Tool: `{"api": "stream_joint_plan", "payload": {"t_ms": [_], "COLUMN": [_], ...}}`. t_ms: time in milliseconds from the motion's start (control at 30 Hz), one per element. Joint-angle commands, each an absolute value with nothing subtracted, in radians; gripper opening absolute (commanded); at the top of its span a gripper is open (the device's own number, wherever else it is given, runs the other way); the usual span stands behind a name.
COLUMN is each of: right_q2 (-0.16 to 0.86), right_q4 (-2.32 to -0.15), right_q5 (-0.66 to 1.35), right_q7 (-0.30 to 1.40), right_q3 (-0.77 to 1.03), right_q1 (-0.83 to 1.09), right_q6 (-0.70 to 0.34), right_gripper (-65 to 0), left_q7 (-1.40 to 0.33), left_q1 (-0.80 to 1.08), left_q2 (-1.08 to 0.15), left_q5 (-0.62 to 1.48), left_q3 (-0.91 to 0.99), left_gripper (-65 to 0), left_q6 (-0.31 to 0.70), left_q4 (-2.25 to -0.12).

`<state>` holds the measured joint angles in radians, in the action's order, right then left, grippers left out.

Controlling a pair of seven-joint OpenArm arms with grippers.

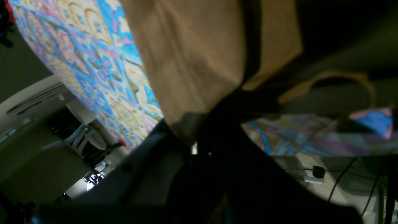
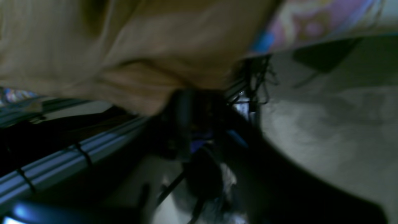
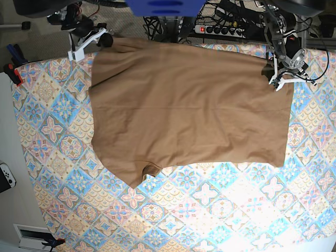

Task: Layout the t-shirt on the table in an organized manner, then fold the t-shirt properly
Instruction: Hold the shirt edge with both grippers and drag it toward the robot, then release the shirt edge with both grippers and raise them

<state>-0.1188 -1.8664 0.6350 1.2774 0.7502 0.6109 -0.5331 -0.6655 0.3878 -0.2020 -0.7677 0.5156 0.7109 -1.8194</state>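
Note:
The tan-brown t-shirt [image 3: 189, 115] lies spread wide over the far half of the patterned table [image 3: 210, 220], with one sleeve pointing to the near edge. My left gripper [image 3: 277, 80] is at the shirt's far right corner. In the left wrist view a dark finger [image 1: 252, 40] crosses the cloth [image 1: 186, 56] and the jaws look closed on it. My right gripper [image 3: 102, 41] is at the far left corner. In the blurred right wrist view the cloth [image 2: 140, 46] bunches into the gripper [image 2: 183, 102].
A power strip and tangled cables [image 3: 220, 29] lie behind the table's far edge. A white controller [image 3: 6, 176] and a red clamp [image 3: 14, 73] sit off the left side. An aluminium rail [image 2: 62, 158] runs below the table edge.

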Motion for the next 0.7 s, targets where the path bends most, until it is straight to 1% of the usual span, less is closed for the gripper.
{"api": "stream_joint_plan", "payload": {"t_ms": [0, 67, 100, 167, 233, 333, 467, 667], "right_q2": [-0.114, -0.114, -0.114, -0.114, -0.114, -0.114, -0.111, -0.076], "right_q4": [-1.897, -1.916, -1.917, -1.922, -1.923, -1.923, -1.926, -1.939], "right_q5": [0.656, 0.657, 0.657, 0.657, 0.657, 0.657, 0.656, 0.65], "right_q7": [1.265, 1.265, 1.265, 1.265, 1.265, 1.265, 1.262, 1.257], "right_q3": [0.756, 0.756, 0.756, 0.756, 0.756, 0.756, 0.763, 0.776], "right_q1": [0.616, 0.616, 0.618, 0.618, 0.618, 0.618, 0.611, 0.598], "right_q6": [-0.539, -0.539, -0.539, -0.539, -0.539, -0.539, -0.539, -0.539], "right_gripper": [-45.4, -37.5, -34.8, -32.8, -33.2, -33.9, -33.8, -33.8], "left_q7": [-0.673, -0.673, -0.673, -0.673, -0.673, -0.673, -0.673, -0.673], "left_q1": [0.387, 0.389, 0.389, 0.389, 0.384, 0.384, 0.384, 0.381], "left_q2": [-0.214, -0.214, -0.214, -0.214, -0.214, -0.214, -0.214, -0.214], "left_q5": [-0.788, -0.788, -0.786, -0.782, -0.782, -0.783, -0.777, -0.757], "left_q3": [0.521, 0.521, 0.521, 0.521, 0.522, 0.522, 0.522, 0.524], "left_gripper": [-60.4, -50.8, -46.7, -40.2, -36.0, -34.0, -33.9, -33.9], "left_q6": [0.698, 0.698, 0.698, 0.698, 0.698, 0.698, 0.698, 0.698], "left_q4": [-1.837, -1.839, -1.84, -1.842, -1.842, -1.842, -1.844, -1.89]}}
